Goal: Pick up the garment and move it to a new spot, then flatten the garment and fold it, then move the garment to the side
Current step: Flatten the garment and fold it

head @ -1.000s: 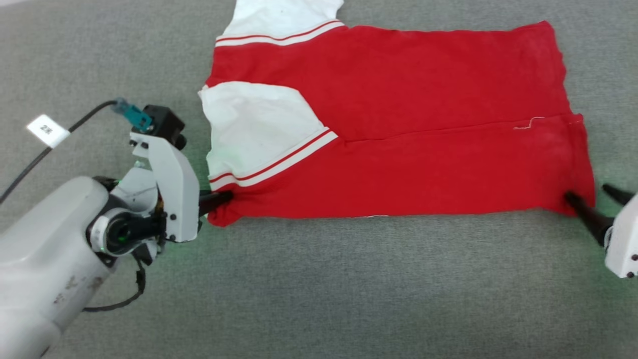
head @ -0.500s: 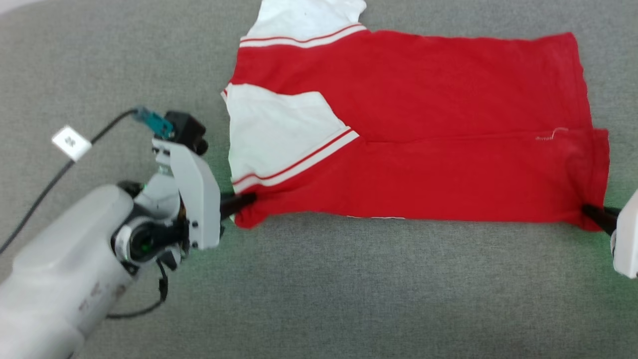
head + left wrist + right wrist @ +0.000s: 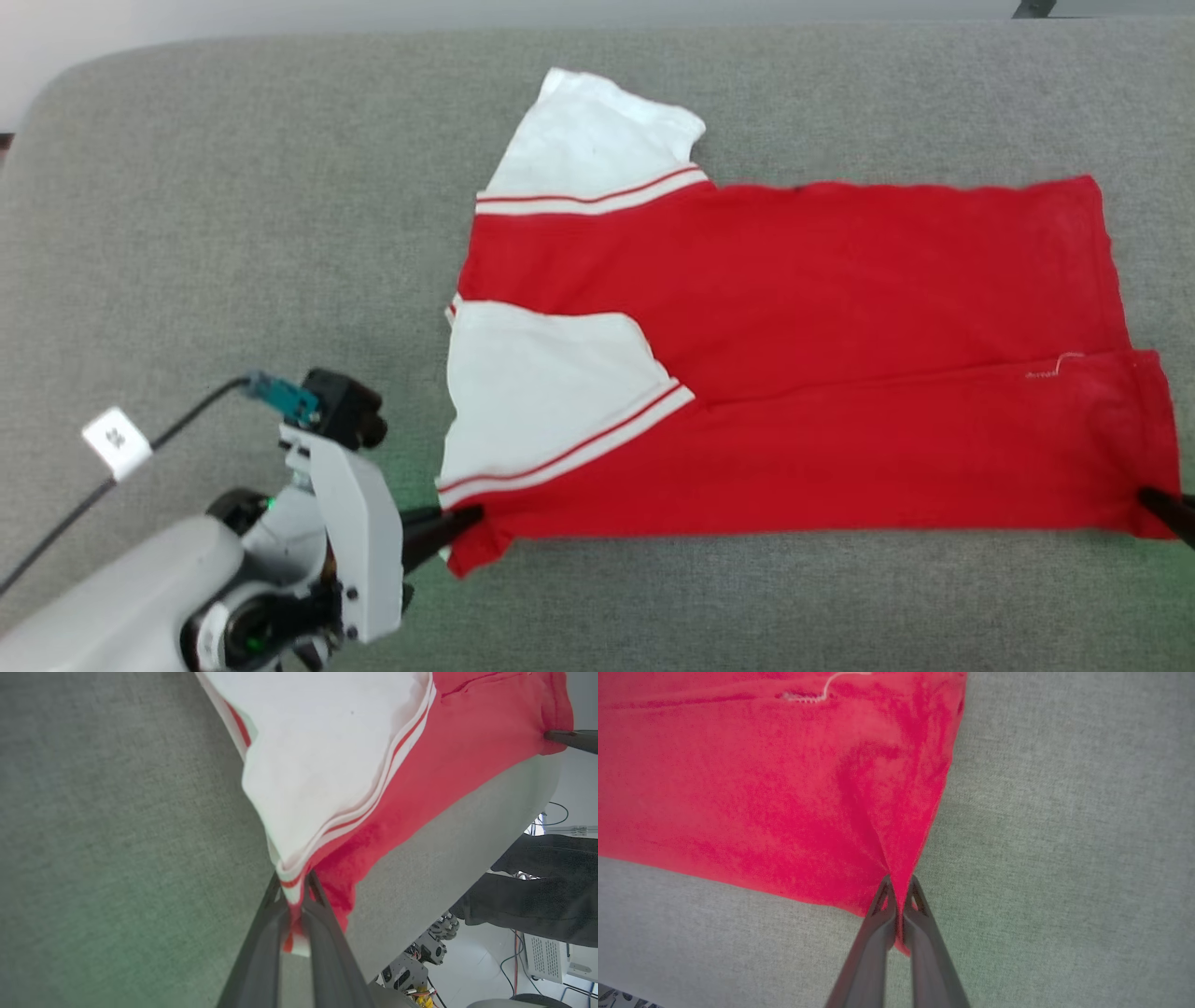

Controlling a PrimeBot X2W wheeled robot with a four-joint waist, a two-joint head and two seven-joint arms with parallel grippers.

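The garment [image 3: 840, 308], a red jersey with white sleeves and red-and-white striped trim, lies folded lengthwise on the grey table [image 3: 233, 233]. One white sleeve [image 3: 541, 392] is folded over the red body, the other [image 3: 588, 140] sticks out at the far side. Its number is hidden. My left gripper [image 3: 467, 518] is shut on the near left corner, where the sleeve trim meets the red cloth [image 3: 294, 891]. At the near right corner my right gripper [image 3: 1153, 499] is shut on the red hem [image 3: 899, 886]. The near edge runs straight between them.
The table's rounded far left corner [image 3: 56, 84] and far edge are in the head view. A cable with a white tag [image 3: 116, 439] trails left of my left wrist. Past the table's near edge, the left wrist view has a dark shape [image 3: 537, 891] and floor cables.
The whole head picture has shifted down and right, so the camera has moved. The left gripper keeps its hold on the near left corner, the right gripper has closed on the near right corner, and the near edge looks straighter.
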